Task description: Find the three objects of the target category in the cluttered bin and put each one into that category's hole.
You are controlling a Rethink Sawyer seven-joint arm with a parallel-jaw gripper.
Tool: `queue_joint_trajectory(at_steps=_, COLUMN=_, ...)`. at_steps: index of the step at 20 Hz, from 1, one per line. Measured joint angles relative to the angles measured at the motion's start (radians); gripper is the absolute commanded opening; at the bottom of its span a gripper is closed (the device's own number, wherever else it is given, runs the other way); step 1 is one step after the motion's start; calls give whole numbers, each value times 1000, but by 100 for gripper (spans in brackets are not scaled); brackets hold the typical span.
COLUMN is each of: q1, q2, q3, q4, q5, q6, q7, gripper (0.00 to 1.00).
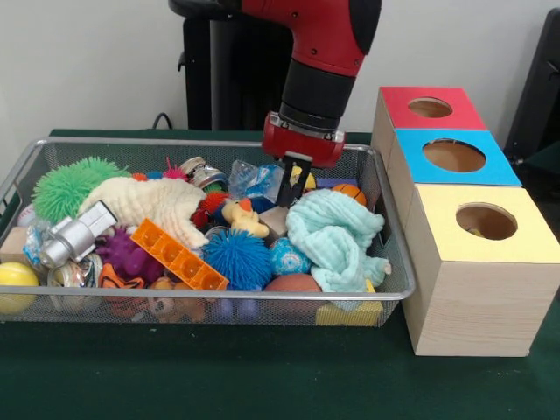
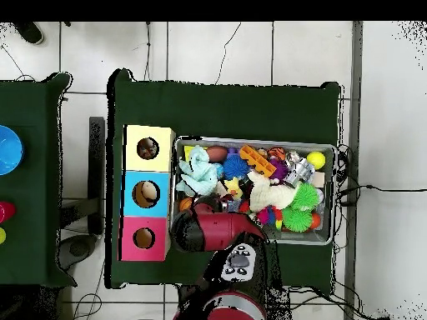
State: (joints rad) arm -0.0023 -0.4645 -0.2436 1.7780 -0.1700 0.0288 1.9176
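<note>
The wire mesh bin (image 1: 52,144) is full of mixed toys; it also shows in the overhead view (image 2: 334,193). My gripper (image 1: 290,194) reaches down into the bin's far middle, beside a pale aqua muslin cloth (image 1: 337,236) and a yellow duck toy (image 1: 245,219). I cannot tell whether it holds anything. A red and white frilly bit (image 1: 210,206) next to the duck may be one fabric ball; the rest is buried. The yellow-topped box's hole (image 1: 486,221) is nearest the camera, right of the bin; in the overhead view the hole (image 2: 148,149) is left of the bin.
Blue-topped box (image 1: 455,156) and red-topped box (image 1: 429,107) stand behind the yellow one. In the bin lie a green spiky ball (image 1: 70,184), a blue spiky ball (image 1: 238,258), an orange grid piece (image 1: 179,255), a cream plush (image 1: 149,203) and a silver toy (image 1: 77,234).
</note>
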Motion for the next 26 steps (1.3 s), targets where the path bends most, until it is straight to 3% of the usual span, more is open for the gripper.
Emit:
queue_joint_trajectory(at_steps=10, q1=-179, q2=-55, q3=-9, q4=18, q5=-58, q6=0, q7=0, gripper=0)
queue_joint_trajectory(at_steps=26, q1=-200, q2=-18, q3=-25, q4=16, q5=-92, q6=0, q7=0, gripper=0)
